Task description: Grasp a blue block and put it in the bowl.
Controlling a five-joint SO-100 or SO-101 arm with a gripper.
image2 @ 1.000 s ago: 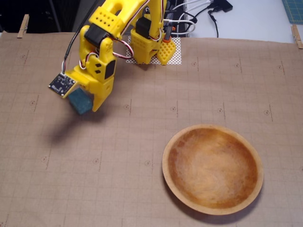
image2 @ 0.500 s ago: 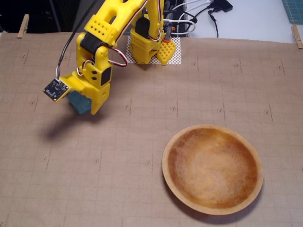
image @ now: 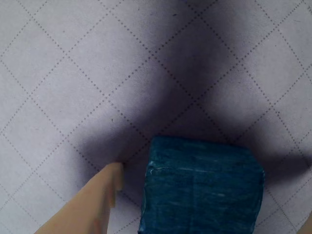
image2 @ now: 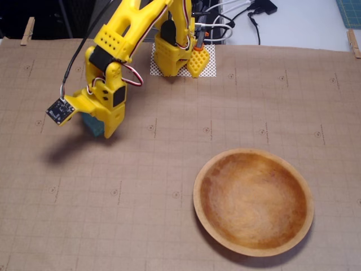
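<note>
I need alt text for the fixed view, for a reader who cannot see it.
A yellow robot arm lowers its pincer over a small blue block at the left of a brown gridded mat. An empty wooden bowl sits at lower right.

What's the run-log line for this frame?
phase: grasping | tool: around blue block, closure unclear | block: on mat | bowl: empty, apart to the right in fixed view

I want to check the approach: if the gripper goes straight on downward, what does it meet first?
Probably the paper-covered table: the gripper already has the blue block between its fingers, though depth is unclear.
</note>
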